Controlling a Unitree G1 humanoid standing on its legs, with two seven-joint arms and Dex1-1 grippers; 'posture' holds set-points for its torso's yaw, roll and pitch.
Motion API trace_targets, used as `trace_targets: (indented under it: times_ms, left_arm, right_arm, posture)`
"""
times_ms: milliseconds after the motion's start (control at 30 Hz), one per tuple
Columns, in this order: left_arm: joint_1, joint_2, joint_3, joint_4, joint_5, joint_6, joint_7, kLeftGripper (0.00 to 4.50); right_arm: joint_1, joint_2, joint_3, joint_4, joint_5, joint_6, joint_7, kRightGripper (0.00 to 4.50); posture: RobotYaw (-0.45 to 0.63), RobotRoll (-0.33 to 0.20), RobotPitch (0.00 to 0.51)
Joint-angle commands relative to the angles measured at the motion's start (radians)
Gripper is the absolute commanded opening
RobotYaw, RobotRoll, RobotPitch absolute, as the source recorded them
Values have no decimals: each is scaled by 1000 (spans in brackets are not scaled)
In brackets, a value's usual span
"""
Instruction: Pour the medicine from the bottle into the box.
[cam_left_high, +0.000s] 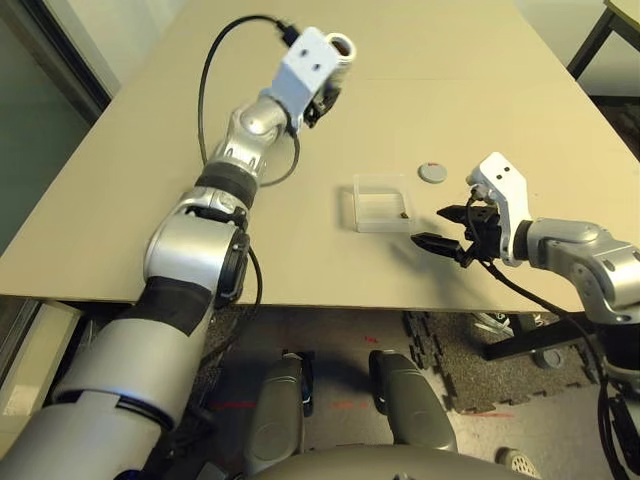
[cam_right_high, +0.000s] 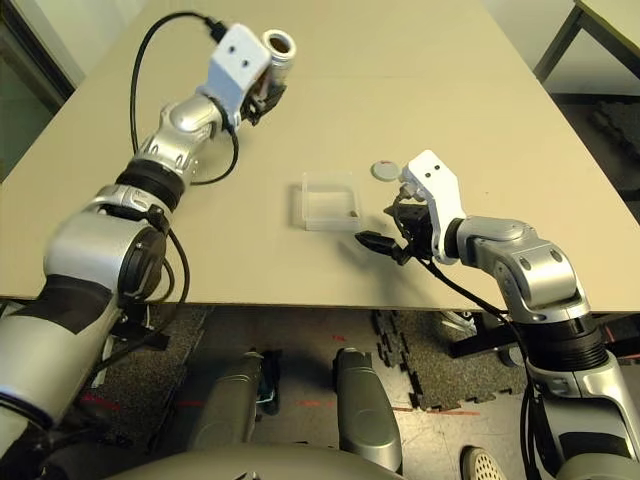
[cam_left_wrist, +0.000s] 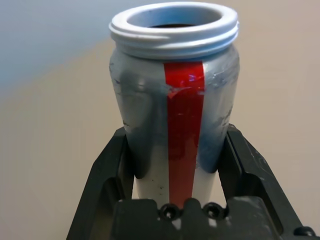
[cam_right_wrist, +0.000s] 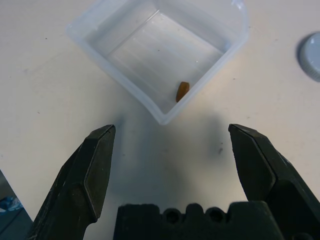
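Evidently, left gripper clasps the bottle (uncapped); right gripper gapes wide, empty

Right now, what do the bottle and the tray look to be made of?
Bottle: probably plastic, its white neck matte and threaded, the silvery body glossy, perhaps a foil-like label, since it reflects light.

Tray: likely thin clear plastic, smooth, slightly cloudy; the table shows through.

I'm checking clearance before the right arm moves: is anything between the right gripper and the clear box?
Nothing visible: only bare tabletop separates the open right gripper from the box; the cap lies off to the side.
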Motion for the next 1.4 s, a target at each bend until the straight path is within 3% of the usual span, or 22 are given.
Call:
trace_targets:
  times_ms: [33,167,300,600,1067,1233,1400]
  left_arm:
    - [132,-63,71,-166,-104,97,86,2532]
    - [263,-124,81,-355,-138,183,153,2531]
    - [329,-144,51,-440,-126,216,174,2531]
    - [320,-86,-8,-341,-77,177,159,2531]
    - [312,-74,-11,-205,-91,116,129,2531]
    - [319,-71,-4,-219,-97,81,124,4307]
    - [319,-67,-1,-228,-99,44,125,4470]
  right_arm:
    - [-11,-8,11,6,3,17,9,4500]
    - [-12,-4,10,-1,5,28,6,4500]
    - [-17,-1,8,-9,8,42,1,4500]
    - [-13,2,-9,-28,15,59,-14,4500]
    - [-21,9,-11,-21,19,52,-25,4500]
    - [-31,13,-8,-12,16,43,-24,4500]
    - [-37,12,-5,-3,13,36,-20,4500]
  posture:
    - [-102,0,167]
    - [-105,0,171]
    - [-111,0,173]
    - [-129,0,173]
    - [-129,0,169]
    - [-123,0,166]
    - [-120,0,163]
